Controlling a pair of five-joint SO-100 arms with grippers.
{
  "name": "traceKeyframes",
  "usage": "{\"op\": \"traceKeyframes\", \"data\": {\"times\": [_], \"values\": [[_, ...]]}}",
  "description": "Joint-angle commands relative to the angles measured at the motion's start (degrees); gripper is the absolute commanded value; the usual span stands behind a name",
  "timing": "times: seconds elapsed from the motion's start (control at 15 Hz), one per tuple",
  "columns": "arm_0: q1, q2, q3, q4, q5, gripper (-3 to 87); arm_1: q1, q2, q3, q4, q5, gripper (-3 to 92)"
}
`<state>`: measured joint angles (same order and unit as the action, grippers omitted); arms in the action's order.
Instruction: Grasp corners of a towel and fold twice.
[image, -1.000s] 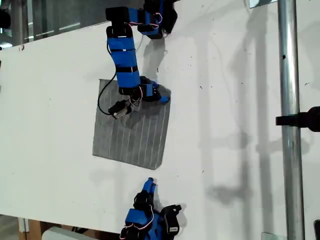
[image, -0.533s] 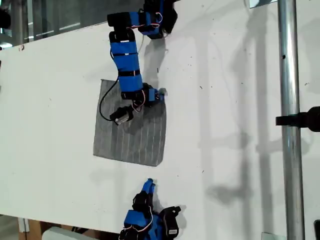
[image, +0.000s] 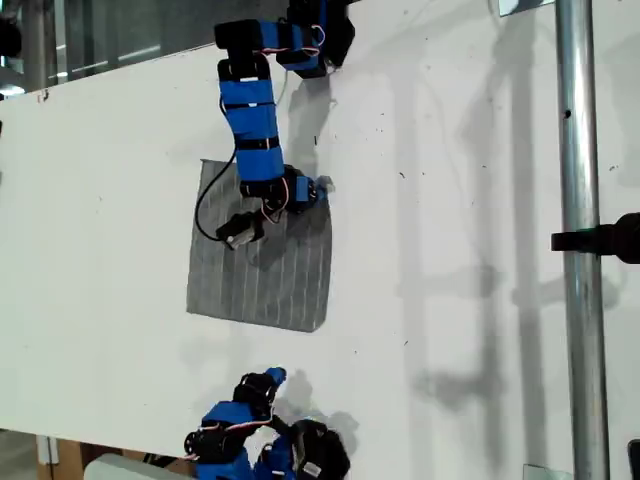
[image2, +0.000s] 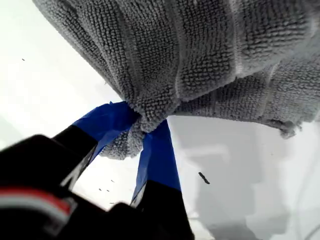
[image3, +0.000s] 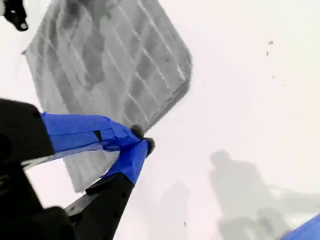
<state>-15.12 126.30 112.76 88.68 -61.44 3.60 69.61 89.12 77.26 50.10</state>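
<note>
The grey striped towel (image: 262, 270) lies on the white table in the middle of the exterior view, with one corner (image: 322, 192) lifted and folded inward. My first gripper (image: 316, 190) reaches down from the top of the exterior view. It is shut on that corner, and the first wrist view shows the towel (image2: 200, 50) bunched between my first gripper's (image2: 145, 127) blue jaws. My second gripper (image: 272, 377) sits below the towel's near edge in the exterior view. My second gripper (image3: 142, 142) is shut on nothing, a short way from the towel (image3: 110, 65).
A vertical metal pole (image: 578, 240) with a black clamp stands at the exterior view's right. The white table (image: 450, 250) ends near the bottom of the exterior view, beside the second arm's base (image: 300, 455).
My first gripper has drawn the held corner slightly toward the exterior view's left, over the towel. The second arm has swung toward the exterior view's left and its gripper sits lower.
</note>
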Motion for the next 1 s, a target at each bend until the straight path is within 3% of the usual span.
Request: {"op": "traceKeyframes", "data": {"times": [0.0, 0.07, 0.2, 0.4, 0.73, 0.93], "values": [[0.26, -14.50, -13.45, 1.67, 10.72, -2.9, -1.49, 4.39, -2.20, -0.44, 1.05, -0.2], [0.62, -18.90, -16.17, 1.23, 13.97, -2.9, -1.93, 4.57, -2.64, -0.62, 1.41, -0.2], [0.00, -22.32, -18.37, 0.88, 12.66, 42.2, -2.55, 4.57, -3.25, -0.97, 1.93, -0.2], [-0.53, -23.38, -19.07, -0.70, 18.28, 39.1, -3.78, 4.66, -3.25, -0.97, 2.81, -0.2], [0.09, -36.65, -12.22, -13.18, 13.71, 38.0, -4.04, 5.01, -3.34, -1.14, 3.16, -0.2], [0.26, -43.33, -13.45, -17.31, 10.99, 37.0, -4.31, 5.80, -3.34, -0.70, 3.25, -0.2]]}}
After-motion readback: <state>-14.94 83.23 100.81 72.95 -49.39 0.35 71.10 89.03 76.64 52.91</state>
